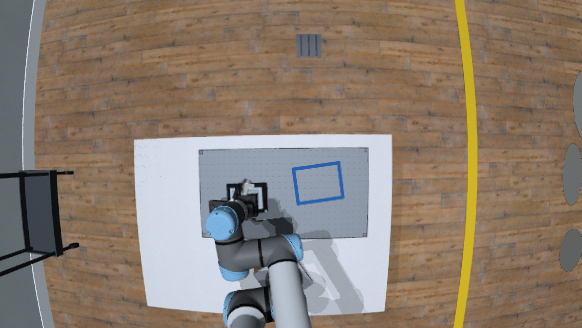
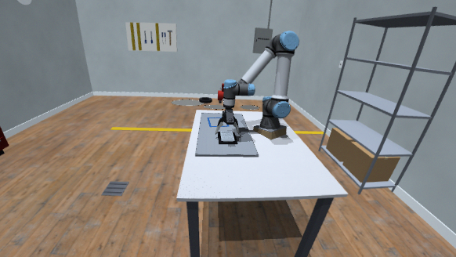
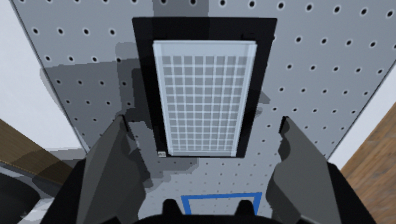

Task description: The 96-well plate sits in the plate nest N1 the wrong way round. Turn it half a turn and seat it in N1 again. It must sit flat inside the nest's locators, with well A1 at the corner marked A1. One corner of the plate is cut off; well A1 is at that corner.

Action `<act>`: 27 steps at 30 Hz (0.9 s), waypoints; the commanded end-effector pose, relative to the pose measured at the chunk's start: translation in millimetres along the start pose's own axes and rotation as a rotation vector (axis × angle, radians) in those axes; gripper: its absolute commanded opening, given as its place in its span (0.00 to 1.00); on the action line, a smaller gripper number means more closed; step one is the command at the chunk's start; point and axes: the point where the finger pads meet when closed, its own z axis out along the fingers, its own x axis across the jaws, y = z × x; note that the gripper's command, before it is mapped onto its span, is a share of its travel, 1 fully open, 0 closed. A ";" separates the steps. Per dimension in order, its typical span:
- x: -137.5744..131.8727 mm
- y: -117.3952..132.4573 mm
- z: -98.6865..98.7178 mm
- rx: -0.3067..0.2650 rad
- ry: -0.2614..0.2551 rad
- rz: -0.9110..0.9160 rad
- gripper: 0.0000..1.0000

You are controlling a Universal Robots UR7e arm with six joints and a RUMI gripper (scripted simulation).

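The white 96-well plate (image 3: pixel 204 97) (image 2: pixel 226 136) lies flat inside the black nest N1 (image 3: pixel 145 75) (image 2: pixel 228 143) (image 1: pixel 263 187) on the grey perforated board (image 3: pixel 320 60) (image 1: pixel 350 210) (image 2: pixel 211 149). My gripper (image 3: pixel 203 116) (image 2: pixel 227 126) (image 1: pixel 246 189) is open. Its fingers stand wide on either side of the plate's near end and are clear of its long sides. A small white mark (image 3: pixel 161 154) sits on the nest at the plate's near left corner. I cannot tell which plate corner is cut off. In the overhead view the wrist hides most of the plate.
A blue outlined rectangle (image 1: pixel 316 166) (image 2: pixel 209 121) (image 3: pixel 220 196) is marked on the board beside the nest. The board lies on a white table (image 1: pixel 165 225) (image 2: pixel 255 172). The arm's base (image 2: pixel 273 131) stands at the table's edge. A metal shelf with cardboard boxes (image 2: pixel 360 153) stands off to one side.
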 end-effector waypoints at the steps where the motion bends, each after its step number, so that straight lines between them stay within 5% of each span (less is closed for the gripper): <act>1: 0.4 0.0 -0.3 0.000 0.001 0.000 1.00; 27: 0.4 0.0 -32.2 0.000 0.001 0.000 1.00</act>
